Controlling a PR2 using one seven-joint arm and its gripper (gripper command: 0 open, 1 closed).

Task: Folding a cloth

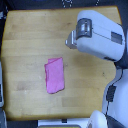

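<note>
tool: small dark-and-grey tip at the end of the arm, poking out toward the exterior view's left; blurred, fingers not resolvable, cannot tell whether wide, narrow or holding; nothing pink seen at it
tool vs cloth: above and toward the exterior view's right of the cloth, apart from it, bare wood between them
arm: big pale grey-white casing, enters from the exterior view's upper right, covers that corner of the counter; darker grey round section just behind the tool; a small dark rectangular patch on the casing, too blurred to read
cloth: pink/magenta, plain, lying flat on the counter, roughly mid-counter, slightly toward the exterior view's left of centre; longer top-to-bottom than across; top edge slanted, a lighter pink band along its left side and upper part looks like a folded-over layer, not certain
counter: light wooden top, grain running left-right, fills most of the view; cloth is the only loose item on it
cable: dark, thin, runs down below the arm, well to the exterior view's right of the cloth, off the counter edge
white part: rounded pale shape at bottom edge, below and right of the cloth; identity unclear
writing/labels: none readable anywhere; picture too low in detail
</note>
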